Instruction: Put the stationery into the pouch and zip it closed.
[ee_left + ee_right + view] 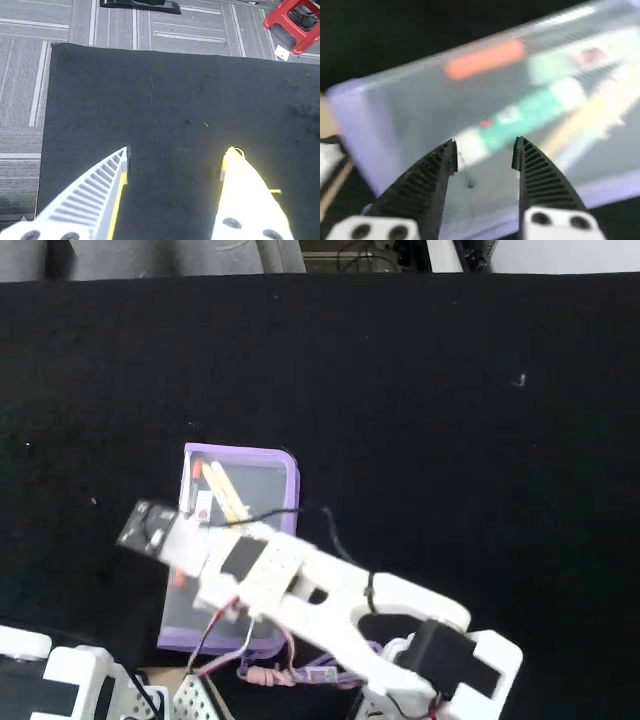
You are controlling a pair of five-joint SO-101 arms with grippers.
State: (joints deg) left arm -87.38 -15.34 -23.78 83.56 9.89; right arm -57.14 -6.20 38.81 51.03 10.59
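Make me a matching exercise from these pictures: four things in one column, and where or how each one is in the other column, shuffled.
Column one
1. pouch
2. left gripper
3. right gripper
4. red stool

Column two
A. fingers open, over the pouch
B. on the floor past the table
C. fingers open, over bare black table
D. purple-edged, lying flat on the table

Pairs: 1-D, 2-C, 3-A, 4-B

White right arm, black motors, pinkish cables; its gripper seemingly black-ribbed.
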